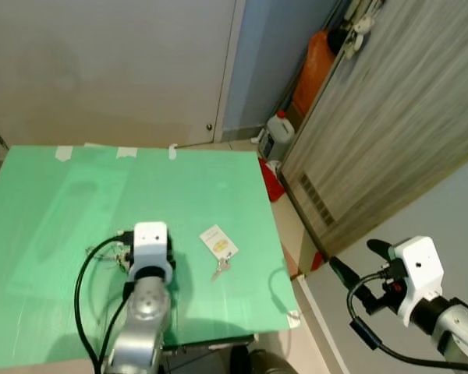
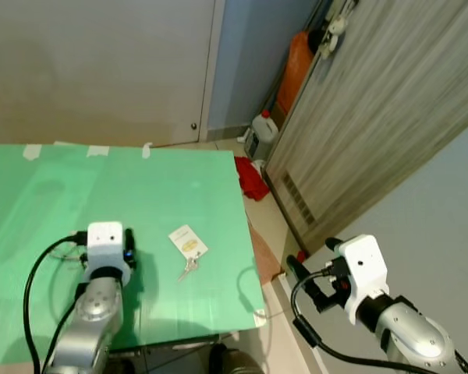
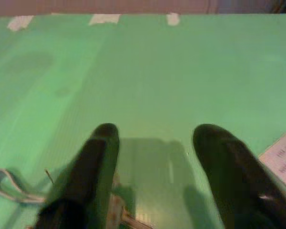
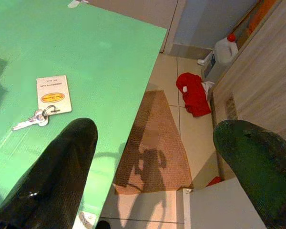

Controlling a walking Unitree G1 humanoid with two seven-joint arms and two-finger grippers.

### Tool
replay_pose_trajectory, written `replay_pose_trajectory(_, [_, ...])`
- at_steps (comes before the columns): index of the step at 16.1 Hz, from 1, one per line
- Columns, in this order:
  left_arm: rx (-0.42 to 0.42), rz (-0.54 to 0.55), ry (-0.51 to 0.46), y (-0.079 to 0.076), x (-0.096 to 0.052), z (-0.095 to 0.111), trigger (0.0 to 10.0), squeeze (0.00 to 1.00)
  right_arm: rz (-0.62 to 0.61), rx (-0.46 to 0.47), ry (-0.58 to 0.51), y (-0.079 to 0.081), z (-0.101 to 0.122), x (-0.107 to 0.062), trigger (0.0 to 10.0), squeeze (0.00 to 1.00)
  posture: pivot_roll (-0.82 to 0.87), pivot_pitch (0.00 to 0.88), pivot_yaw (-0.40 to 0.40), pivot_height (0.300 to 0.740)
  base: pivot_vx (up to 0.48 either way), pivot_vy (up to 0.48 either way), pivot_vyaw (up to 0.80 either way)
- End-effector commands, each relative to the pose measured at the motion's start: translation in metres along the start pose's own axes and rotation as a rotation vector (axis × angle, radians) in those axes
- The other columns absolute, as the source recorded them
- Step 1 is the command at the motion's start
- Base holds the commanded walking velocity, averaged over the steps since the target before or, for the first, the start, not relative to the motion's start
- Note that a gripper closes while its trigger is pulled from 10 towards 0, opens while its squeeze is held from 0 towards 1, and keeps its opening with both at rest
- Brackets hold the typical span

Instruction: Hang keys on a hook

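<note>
On matte green table: metal keys with flat white tag; left gripper and right gripper both spread, empty; red cloth on floor.

A home: tiled floor, wooden door, detergent jug.

The keys lie flat on the green worktop, near its right edge and towards the front. They are small and silver, joined by a ring to a white rectangular tag that bears an orange-yellow oval mark and lines of small print too fine to read. The tag lies face up, turned at a slant to the worktop's edges, and the keys trail from its nearer corner towards the front edge. Nothing touches them; they lie apart from any hook.
</note>
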State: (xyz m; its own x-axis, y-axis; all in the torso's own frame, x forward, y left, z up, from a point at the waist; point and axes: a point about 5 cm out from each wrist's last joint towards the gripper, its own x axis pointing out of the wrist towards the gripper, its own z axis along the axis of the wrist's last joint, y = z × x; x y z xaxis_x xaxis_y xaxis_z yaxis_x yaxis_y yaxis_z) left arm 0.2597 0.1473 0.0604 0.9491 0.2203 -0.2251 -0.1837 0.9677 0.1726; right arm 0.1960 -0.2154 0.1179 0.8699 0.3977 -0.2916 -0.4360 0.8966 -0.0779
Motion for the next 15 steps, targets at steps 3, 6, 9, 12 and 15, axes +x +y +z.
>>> replay_pose_trajectory(3, [0.075, 0.055, 0.028, 0.002, -0.008, -0.008, 10.0, 1.00, 0.006, -0.011, 0.010, 0.000, 0.000, 0.002, 10.0, 0.00, -0.20, 0.161, -0.168, 0.740, 0.000, 0.000, 0.00])
replay_pose_trajectory(6, [0.127, 0.098, 0.060, 0.013, -0.008, -0.016, 10.0, 1.00, 0.003, -0.017, 0.009, 0.000, 0.001, 0.003, 10.0, 0.00, -0.20, 0.156, -0.169, 0.740, 0.000, 0.000, 0.00])
replay_pose_trajectory(9, [0.219, 0.126, 0.077, 0.024, -0.012, -0.035, 10.0, 1.00, -0.014, -0.022, 0.000, -0.001, 0.001, 0.001, 10.0, 0.00, -0.20, 0.151, -0.167, 0.740, 0.000, 0.000, 0.00])
replay_pose_trajectory(12, [0.258, 0.131, 0.110, 0.032, -0.013, -0.054, 10.0, 1.00, -0.021, -0.026, 0.003, -0.001, 0.000, -0.001, 10.0, 0.00, -0.21, 0.159, -0.169, 0.740, 0.000, 0.000, 0.00])
replay_pose_trajectory(15, [0.281, 0.160, 0.114, 0.044, -0.004, -0.055, 10.0, 0.00, -0.025, -0.032, 0.006, -0.002, -0.001, -0.002, 10.0, 0.00, -0.21, 0.163, -0.170, 0.740, 0.000, 0.000, 0.00])
